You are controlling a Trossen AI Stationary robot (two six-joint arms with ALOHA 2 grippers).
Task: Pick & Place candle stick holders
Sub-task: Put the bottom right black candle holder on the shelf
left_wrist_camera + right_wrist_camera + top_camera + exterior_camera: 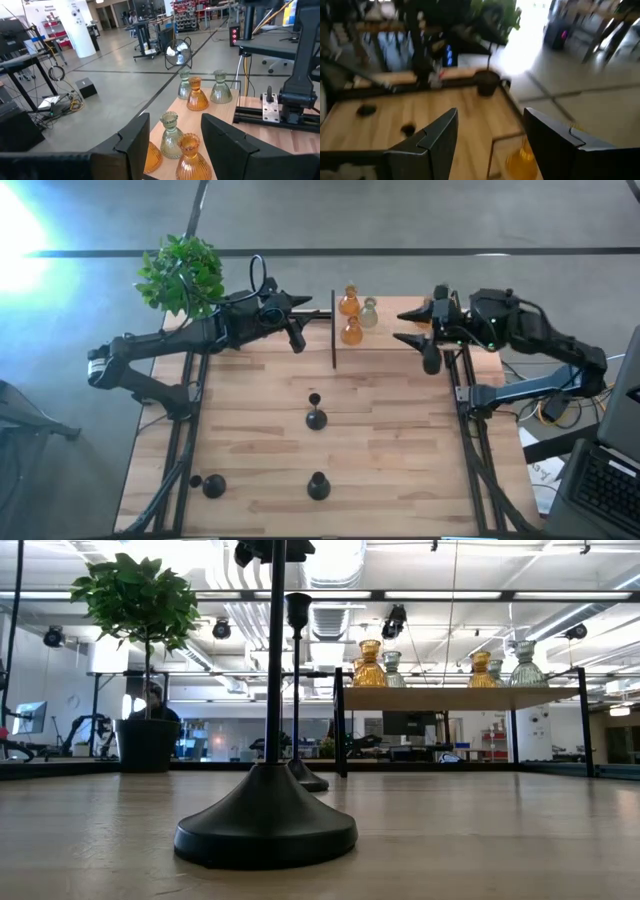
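Low view: a black holder [266, 825] fills the front, amber and clear holders [370, 665] up on the shelf [450, 697] behind. High view: left gripper [290, 320] and right gripper [415, 326] flank that shelf, fingers apart, holding nothing. Wrist views: spread fingers, glass holders ahead.

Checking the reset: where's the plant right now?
High view: the green plant sits at the table's far left corner, just behind the left arm, left of the glass holders.
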